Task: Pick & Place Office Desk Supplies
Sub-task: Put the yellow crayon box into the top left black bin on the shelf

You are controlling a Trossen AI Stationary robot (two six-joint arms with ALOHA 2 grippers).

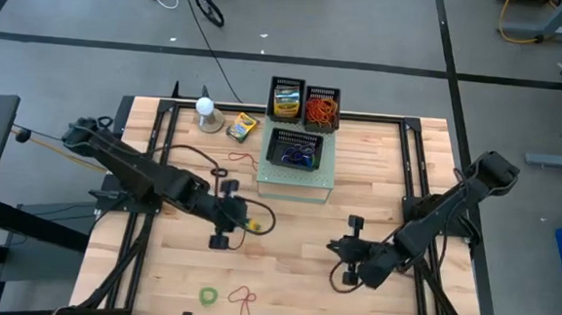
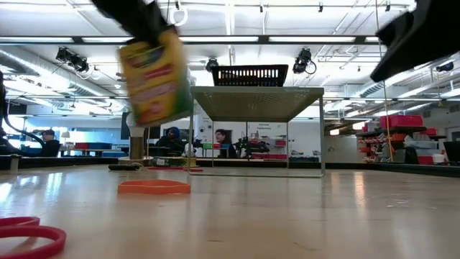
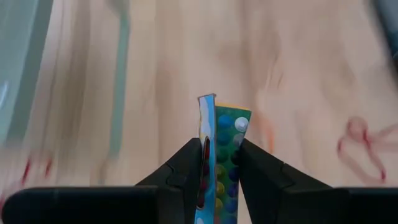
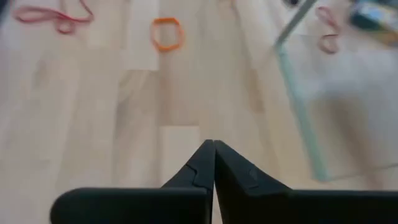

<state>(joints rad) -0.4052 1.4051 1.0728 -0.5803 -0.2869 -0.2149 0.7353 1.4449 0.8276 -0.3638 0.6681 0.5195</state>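
The step in hand looked like the carry: the left gripper (image 3: 219, 163) held a crayon box (image 3: 224, 130) pinched edge-on between its fingers (image 3: 186, 168), most of the box sticking out past the fingertips. In the low view the box (image 2: 154, 72) hung clear above the table (image 1: 376, 207), tilted. Seen from above, it was near the riser (image 1: 296, 174) that carries a blue-filled basket (image 1: 295, 150), on its front-left side. Next, I judged, the box needed releasing in front of the riser. The right gripper (image 4: 213, 163) waited front-right of the riser, jaws pressed together and holding nothing. An orange band (image 4: 166, 32) lay on the wood ahead of it.
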